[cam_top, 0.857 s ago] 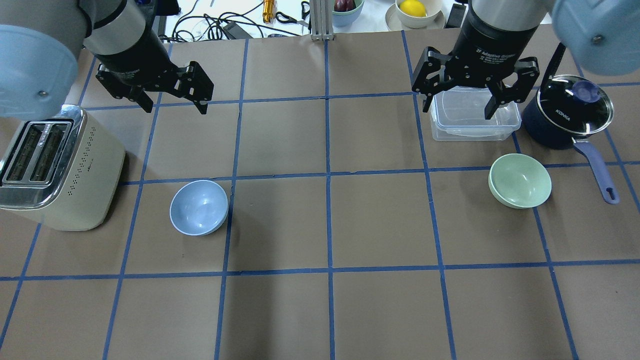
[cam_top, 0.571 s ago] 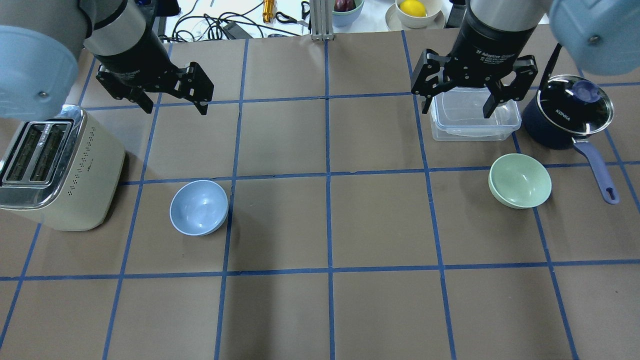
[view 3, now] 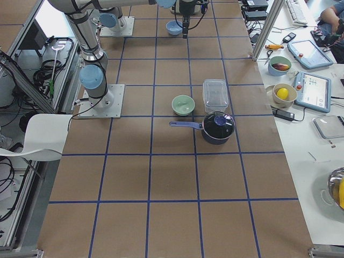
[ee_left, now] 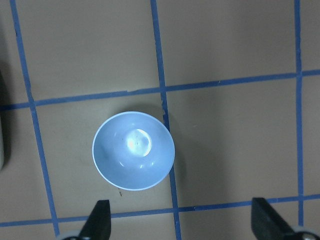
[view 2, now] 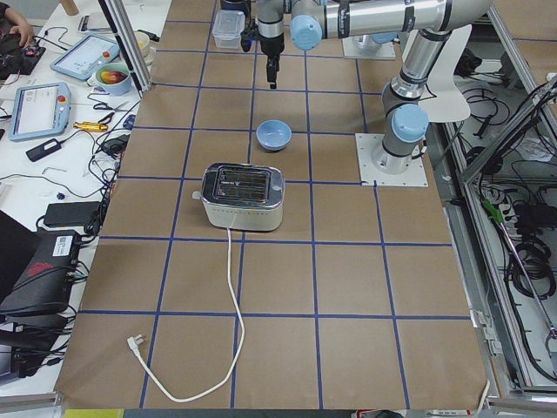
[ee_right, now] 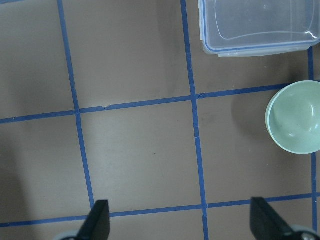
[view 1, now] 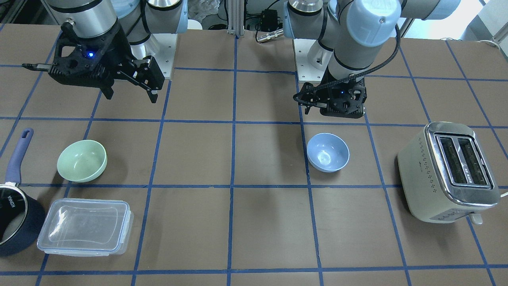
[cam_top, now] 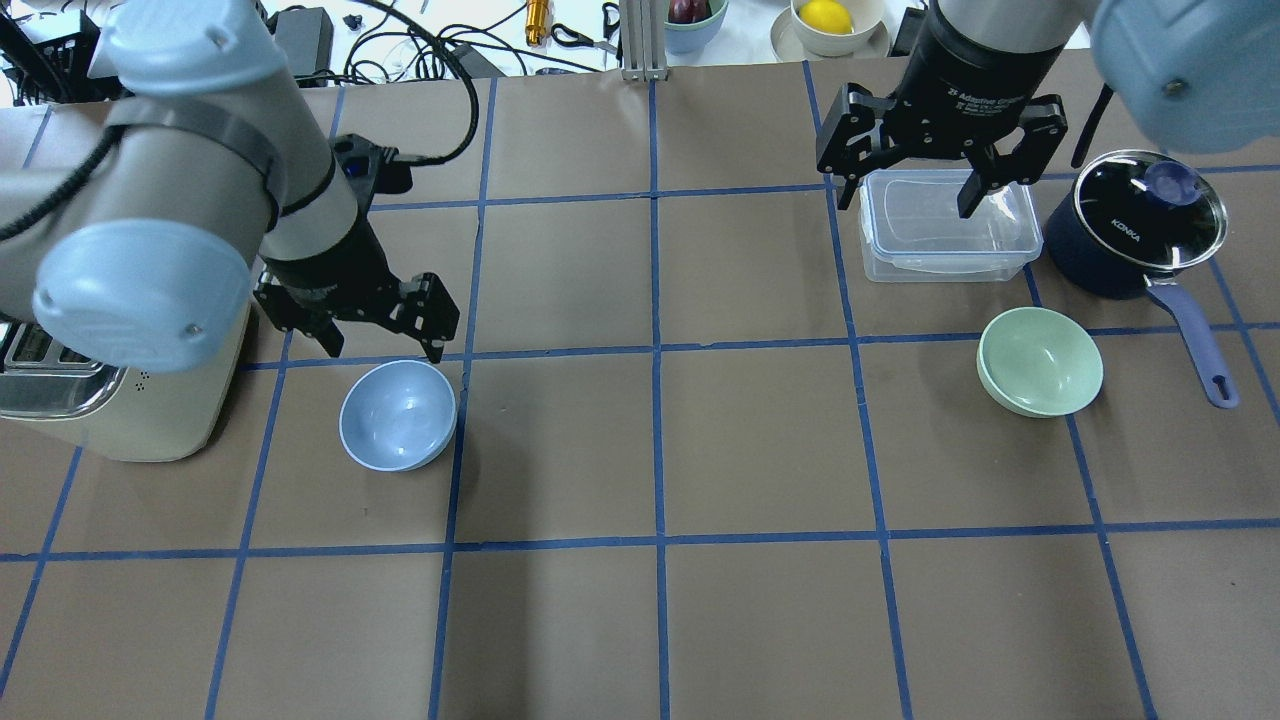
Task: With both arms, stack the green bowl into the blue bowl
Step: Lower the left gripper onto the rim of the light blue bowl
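The green bowl (cam_top: 1040,361) sits upright on the table's right side, also in the front view (view 1: 82,160) and at the right edge of the right wrist view (ee_right: 294,117). The blue bowl (cam_top: 398,415) sits upright on the left side, also in the front view (view 1: 328,152) and the left wrist view (ee_left: 133,150). My left gripper (cam_top: 386,352) is open and empty, high above the table near the blue bowl. My right gripper (cam_top: 907,207) is open and empty, high above open table, left of the green bowl.
A cream toaster (cam_top: 120,420) stands left of the blue bowl. A clear lidded container (cam_top: 945,240) and a dark navy saucepan (cam_top: 1140,220) with a long handle sit just beyond and right of the green bowl. Brown table with blue tape grid.
My left arm has come down toward the blue bowl and now hovers high above the table near it. My right gripper has drifted slightly farther back. Both stay open.
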Motion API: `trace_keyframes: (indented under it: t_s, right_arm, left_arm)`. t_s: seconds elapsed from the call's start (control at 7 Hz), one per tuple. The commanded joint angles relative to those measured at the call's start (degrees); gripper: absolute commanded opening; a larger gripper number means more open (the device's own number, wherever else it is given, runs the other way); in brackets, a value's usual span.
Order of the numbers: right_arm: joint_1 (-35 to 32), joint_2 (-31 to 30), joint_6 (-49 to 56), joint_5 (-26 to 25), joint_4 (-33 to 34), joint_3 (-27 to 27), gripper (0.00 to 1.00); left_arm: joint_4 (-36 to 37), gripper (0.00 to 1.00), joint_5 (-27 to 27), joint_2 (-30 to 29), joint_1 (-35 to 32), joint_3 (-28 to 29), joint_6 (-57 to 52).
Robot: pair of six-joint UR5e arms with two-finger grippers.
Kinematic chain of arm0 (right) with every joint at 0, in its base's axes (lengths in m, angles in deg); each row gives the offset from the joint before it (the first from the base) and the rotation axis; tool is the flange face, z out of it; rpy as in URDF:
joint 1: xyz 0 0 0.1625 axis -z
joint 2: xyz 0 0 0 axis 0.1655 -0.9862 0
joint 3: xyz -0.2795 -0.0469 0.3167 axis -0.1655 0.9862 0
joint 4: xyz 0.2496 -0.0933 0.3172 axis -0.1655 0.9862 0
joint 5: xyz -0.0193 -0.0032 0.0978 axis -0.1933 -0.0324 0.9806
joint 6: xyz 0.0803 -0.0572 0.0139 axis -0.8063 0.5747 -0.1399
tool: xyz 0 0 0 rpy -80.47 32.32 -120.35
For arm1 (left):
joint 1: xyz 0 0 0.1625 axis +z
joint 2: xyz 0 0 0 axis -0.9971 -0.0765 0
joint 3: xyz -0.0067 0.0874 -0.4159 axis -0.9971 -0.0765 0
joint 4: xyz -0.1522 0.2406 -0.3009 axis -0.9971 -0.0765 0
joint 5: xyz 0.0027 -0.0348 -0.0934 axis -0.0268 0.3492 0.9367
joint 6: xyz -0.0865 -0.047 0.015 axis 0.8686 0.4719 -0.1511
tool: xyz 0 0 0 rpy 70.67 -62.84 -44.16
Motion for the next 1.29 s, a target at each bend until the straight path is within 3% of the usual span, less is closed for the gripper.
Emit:
trace_keyframes:
  t_s: [0.0, 0.14, 0.43, 0.71, 1.14]
  right_arm:
    - [0.0, 0.1, 0.0, 0.1, 1.6, -0.2, 1.00]
    - [0.0, 0.1, 0.0, 0.1, 1.5, -0.3, 1.00]
    - [0.0, 0.1, -1.0, 0.3, 1.2, -0.3, 1.00]
    - [0.0, 1.2, -0.8, 0.2, 1.5, -0.3, 1.00]
    - [0.0, 2.4, -0.3, 0.4, 1.6, -0.1, 1.00]
  left_arm:
    - [26.1, 1.00, 0.1, -2.6, -0.1, -17.1, -0.5]
    - [33.1, 1.00, 0.1, -4.4, -0.1, -21.0, -0.9]
    - [36.2, 0.98, 0.0, -6.7, -0.1, -22.7, -1.0]
    - [38.6, 0.18, -0.1, -7.6, -0.5, -23.0, 0.1]
    - [43.0, 0.05, 0.4, -7.6, -3.7, -21.6, 2.3]
